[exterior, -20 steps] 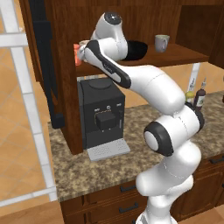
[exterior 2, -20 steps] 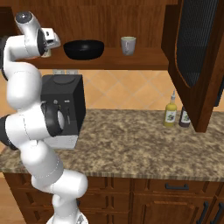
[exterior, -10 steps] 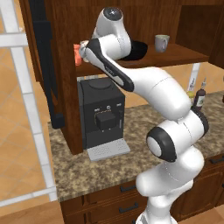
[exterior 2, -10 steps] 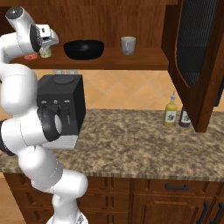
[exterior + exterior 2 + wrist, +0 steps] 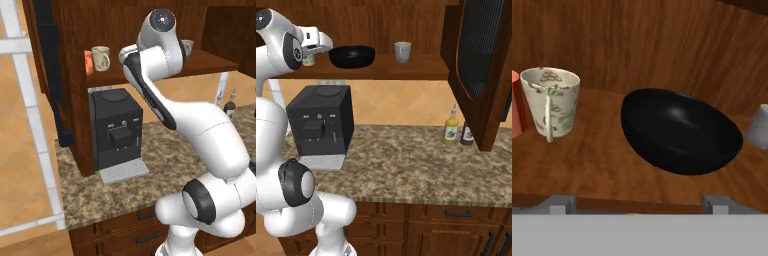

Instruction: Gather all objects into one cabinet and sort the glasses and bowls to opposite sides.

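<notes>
Compared with a second ago, the white arm has pulled back from the far left end of the cabinet shelf (image 5: 421, 67), and its gripper (image 5: 323, 42), which was closed on the cream mug (image 5: 101, 58), now stands released and empty beside the black bowl (image 5: 352, 55). That mug sits upright on the shelf, just beside the orange-red cup (image 5: 88, 62) at the left end. From the hand camera the bowl (image 5: 679, 131) lies in the middle of the shelf, apart from the cream mug (image 5: 551, 101), with the grey mug (image 5: 402, 51) off to its right.

Judging from this layout, two cups are left of the bowl and one right, so the sorting looks unfinished. Whichever piece is moved next, the jaws want to stay wide during the approach, keep level with the shelf board, and clear the bowl's rim so nothing gets nudged. A grip on the grey mug's wall, rather than its handle, seems steadier.
</notes>
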